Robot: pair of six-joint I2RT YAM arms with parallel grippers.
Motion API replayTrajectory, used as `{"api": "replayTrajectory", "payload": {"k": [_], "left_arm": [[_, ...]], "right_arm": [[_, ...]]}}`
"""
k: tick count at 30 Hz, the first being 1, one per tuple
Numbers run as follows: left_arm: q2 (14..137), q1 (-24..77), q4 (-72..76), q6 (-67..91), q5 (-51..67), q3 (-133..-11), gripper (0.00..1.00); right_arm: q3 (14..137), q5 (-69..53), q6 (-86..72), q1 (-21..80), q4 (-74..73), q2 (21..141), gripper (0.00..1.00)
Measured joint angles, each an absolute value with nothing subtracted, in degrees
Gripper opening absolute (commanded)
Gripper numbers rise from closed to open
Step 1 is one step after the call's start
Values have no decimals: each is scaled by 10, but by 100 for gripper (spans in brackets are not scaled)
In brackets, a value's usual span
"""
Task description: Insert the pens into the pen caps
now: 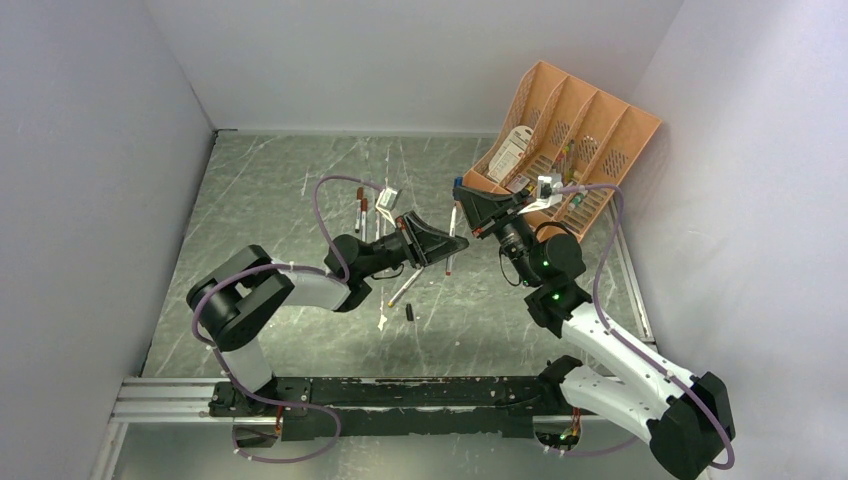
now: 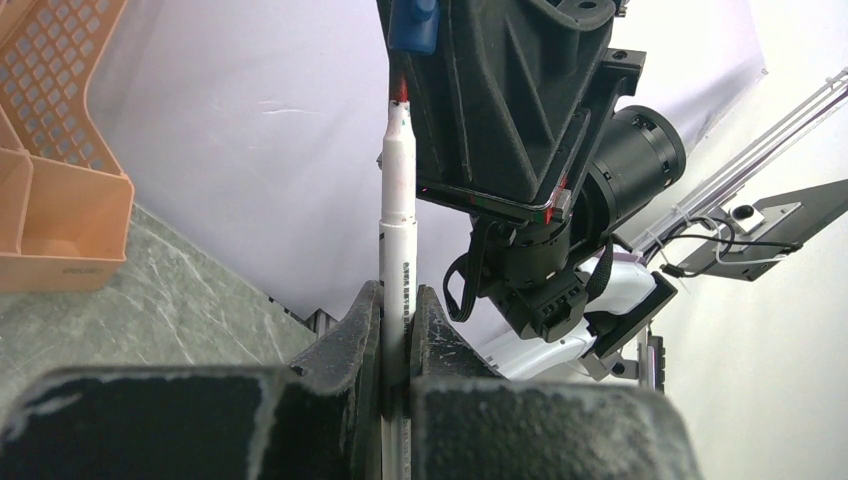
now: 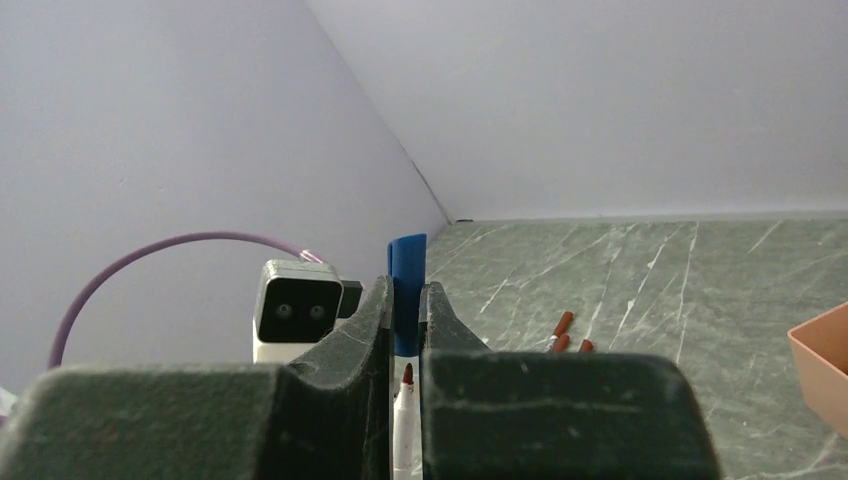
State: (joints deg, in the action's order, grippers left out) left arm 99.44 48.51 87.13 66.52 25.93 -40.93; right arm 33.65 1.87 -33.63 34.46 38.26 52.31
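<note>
A line of small dark capital letters runs lengthwise along the barrel of the white pen (image 2: 397,240), seen in the left wrist view, but the print is too fine and blurred to spell out with any certainty. The orange organizer tray (image 2: 60,235) carries a tiny raised mark on its lower front edge, also unreadable. From the top view, a white card (image 1: 512,152) lying in that tray shows dark printed patches whose wording cannot be made out.

Smooth plastic pen (image 2: 397,250) & cap (image 2: 412,25)
</note>
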Motion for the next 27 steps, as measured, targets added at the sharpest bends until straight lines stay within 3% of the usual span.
{"api": "replayTrajectory", "payload": {"k": [27], "left_arm": [[994,487,872,668,261,-410,7]], "right_arm": [[336,9,-336,345,366,520,0]]}}
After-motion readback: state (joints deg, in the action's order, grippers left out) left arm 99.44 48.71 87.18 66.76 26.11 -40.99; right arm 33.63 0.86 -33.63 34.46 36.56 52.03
